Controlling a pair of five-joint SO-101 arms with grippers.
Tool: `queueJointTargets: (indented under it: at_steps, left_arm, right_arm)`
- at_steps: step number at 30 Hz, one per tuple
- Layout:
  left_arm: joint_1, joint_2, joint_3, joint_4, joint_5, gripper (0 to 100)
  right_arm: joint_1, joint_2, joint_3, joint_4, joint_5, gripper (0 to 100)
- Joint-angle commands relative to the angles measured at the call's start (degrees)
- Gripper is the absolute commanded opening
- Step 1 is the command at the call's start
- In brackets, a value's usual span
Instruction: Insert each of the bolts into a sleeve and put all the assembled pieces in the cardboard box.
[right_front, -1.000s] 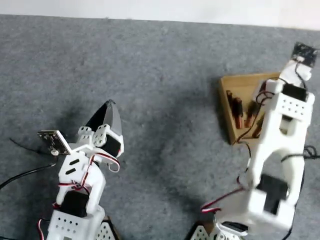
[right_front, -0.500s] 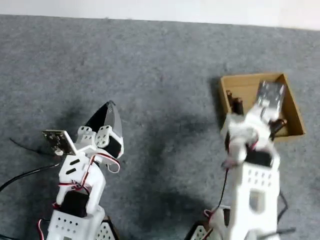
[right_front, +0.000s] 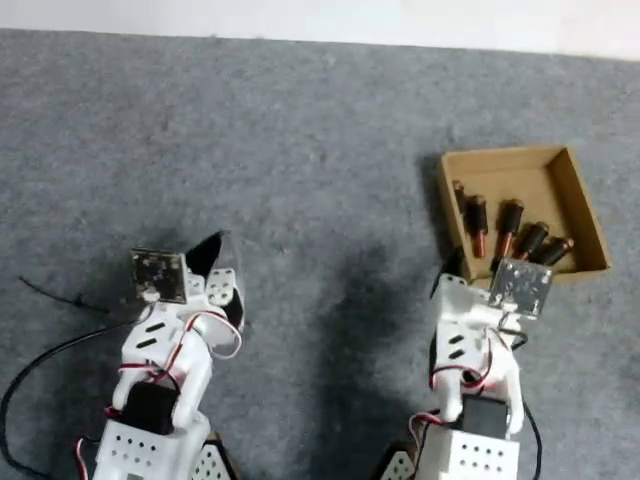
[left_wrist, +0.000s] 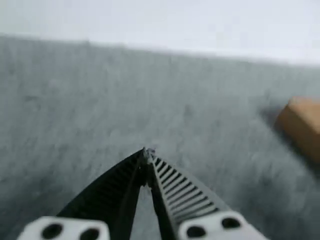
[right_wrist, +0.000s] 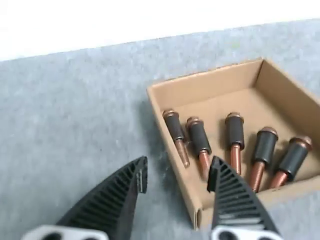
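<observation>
Just beyond the right gripper (right_wrist: 178, 170), gaping empty, five assembled pieces (right_wrist: 234, 131) are lying side by side in the cardboard box (right_wrist: 210, 82) (long axes pointing back toward it); the left gripper (left_wrist: 146, 155), pinched closed, is sitting well apart.

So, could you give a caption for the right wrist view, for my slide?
Open right tool by the box corner; five sleeved bolts lie inside.
</observation>
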Motion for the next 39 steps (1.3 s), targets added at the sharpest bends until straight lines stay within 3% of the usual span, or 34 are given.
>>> queueJointTargets:
  at_steps: [1, 7, 14, 21, 26, 39]
  left_arm:
    - [-0.48, -0.57, 1.10, 8.70, -5.19, 1]
    - [-0.22, -0.57, 1.10, 20.40, -8.62, 1]
    - [-0.13, -0.84, 1.10, 26.11, -8.70, 1]
    - [-0.66, -0.57, 1.10, 28.22, -8.70, 1]
    - [-0.22, -0.84, 1.10, 35.87, -8.70, 1]
    - [-0.31, -0.84, 1.10, 38.15, -8.70, 1]
  right_arm:
    - [-0.57, -1.71, 8.48, 5.23, -0.35, 17.0]
    - [-0.31, -1.01, 8.40, 16.22, -0.09, 17.0]
    - [1.80, -1.01, 8.40, 31.87, 0.00, 17.0]
    - [8.31, -1.01, 8.40, 34.68, 0.00, 17.0]
    - [8.22, -1.01, 8.40, 34.95, 0.00, 17.0]
    - [8.22, -1.01, 8.40, 34.95, 0.00, 17.0]
